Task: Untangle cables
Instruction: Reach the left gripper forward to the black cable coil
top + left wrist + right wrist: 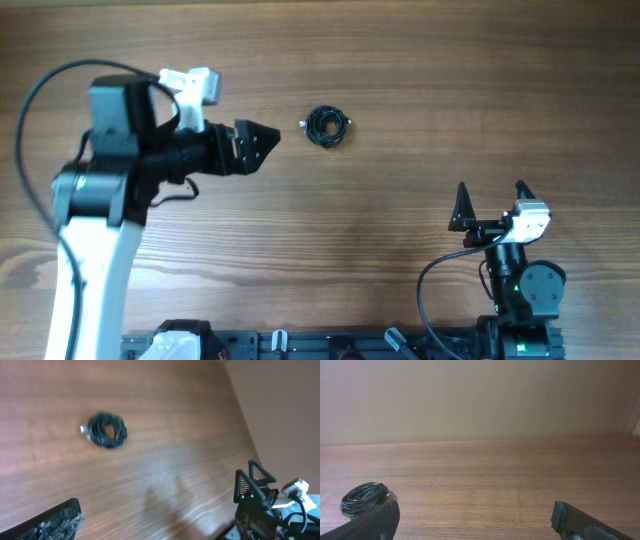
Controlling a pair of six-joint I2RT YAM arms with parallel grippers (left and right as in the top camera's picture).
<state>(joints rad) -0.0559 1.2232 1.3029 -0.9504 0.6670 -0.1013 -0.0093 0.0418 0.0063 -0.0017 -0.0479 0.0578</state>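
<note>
A small black cable bundle, coiled with a light connector end, lies on the wooden table, back centre. It also shows in the left wrist view and the right wrist view. My left gripper is open and empty, just left of the bundle and apart from it. Both of its fingers show in the left wrist view. My right gripper is open and empty near the front right, far from the bundle; its fingers frame the right wrist view.
The wooden table bears nothing else. The right arm's base sits at the front edge and shows in the left wrist view. A plain wall stands behind the table's far edge.
</note>
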